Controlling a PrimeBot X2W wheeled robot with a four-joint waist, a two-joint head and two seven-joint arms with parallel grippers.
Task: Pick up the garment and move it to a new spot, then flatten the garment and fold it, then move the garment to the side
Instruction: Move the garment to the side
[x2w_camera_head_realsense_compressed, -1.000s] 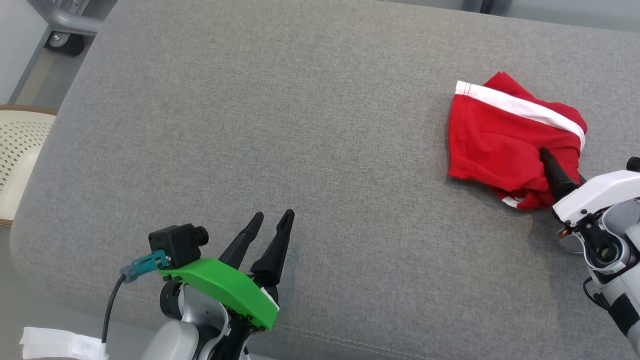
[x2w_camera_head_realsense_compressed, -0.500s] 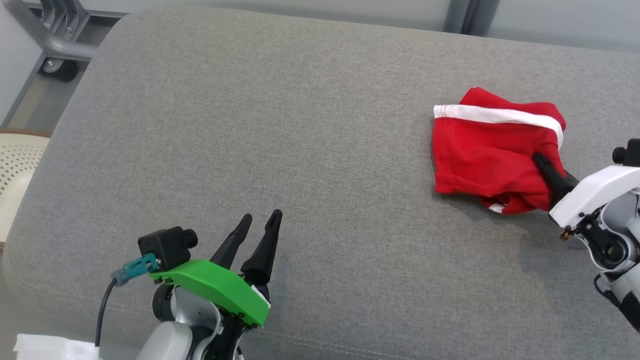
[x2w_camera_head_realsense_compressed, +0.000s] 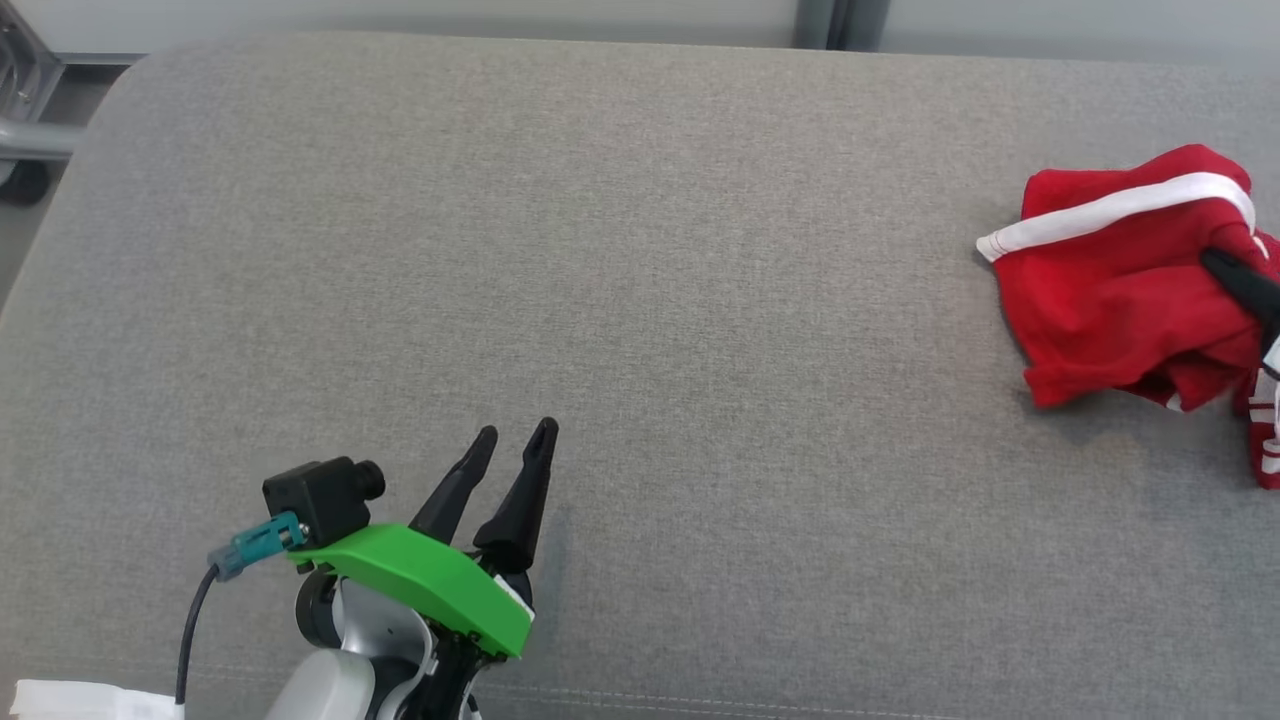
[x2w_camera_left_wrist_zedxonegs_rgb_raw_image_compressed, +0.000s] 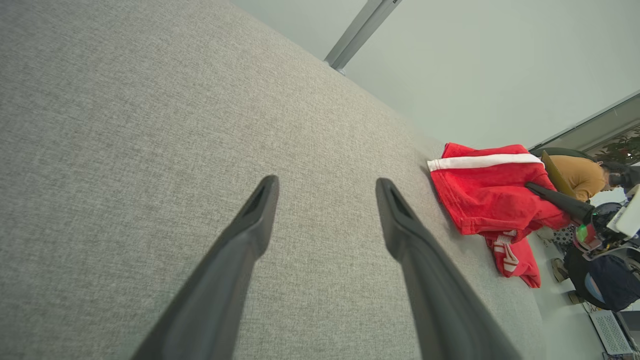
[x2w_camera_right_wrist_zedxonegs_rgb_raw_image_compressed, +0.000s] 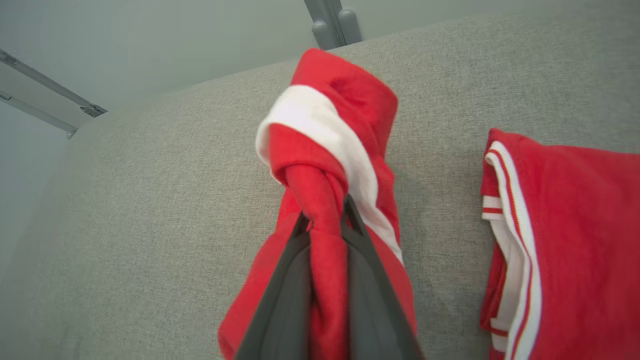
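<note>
- The garment (x2w_camera_right_wrist_zedxonegs_rgb_raw_image_compressed: 345, 100) (red, with a white band) is pinched in a bunched fold between the pressed-together fingers of the right gripper (x2w_camera_right_wrist_zedxonegs_rgb_raw_image_compressed: 326, 212), at the right end of the grey cushion (x2w_camera_head_realsense_compressed: 640, 250).
- A second red piece (x2w_camera_right_wrist_zedxonegs_rgb_raw_image_compressed: 575, 240) with striped trim is laid on the cushion just beside it.
- The left gripper (x2w_camera_head_realsense_compressed: 515, 432) is held spread near the front edge, well apart from the garment.
- A metal frame (x2w_camera_head_realsense_compressed: 35, 140) is seen beyond the left end, and a person (x2w_camera_left_wrist_zedxonegs_rgb_raw_image_compressed: 580, 175) past the right end.
</note>
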